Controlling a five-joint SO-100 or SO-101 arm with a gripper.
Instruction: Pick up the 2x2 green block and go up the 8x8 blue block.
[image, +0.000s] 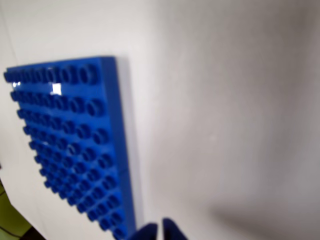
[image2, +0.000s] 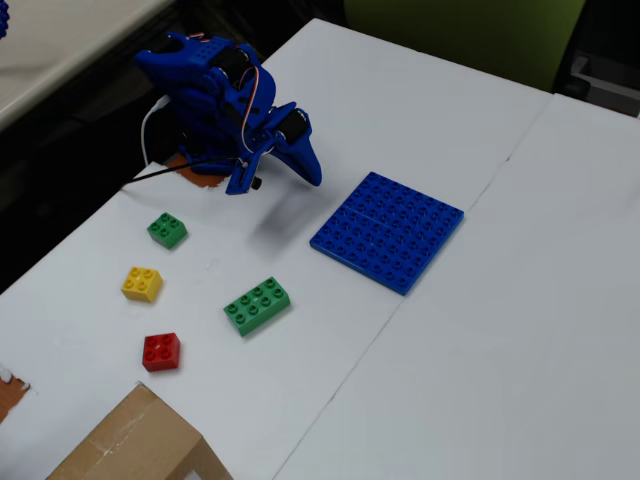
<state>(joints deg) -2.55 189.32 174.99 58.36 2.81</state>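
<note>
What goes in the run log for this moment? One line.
tool: empty, folded near base | small green brick: on table, untouched | blue plate: bare | phase: before reach

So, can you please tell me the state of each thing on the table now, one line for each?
Small green block: on the table, studs up, not held.
Yellow block: on the table, studs up.
Red block: on the table, studs up.
Long green block: on the table, studs up.
Blue plate: flat, nothing on it.
Gripper: empty, folded near the arm's base, fingertips almost together.
Cardboard box: at the table's near edge, partly out of view.
</note>
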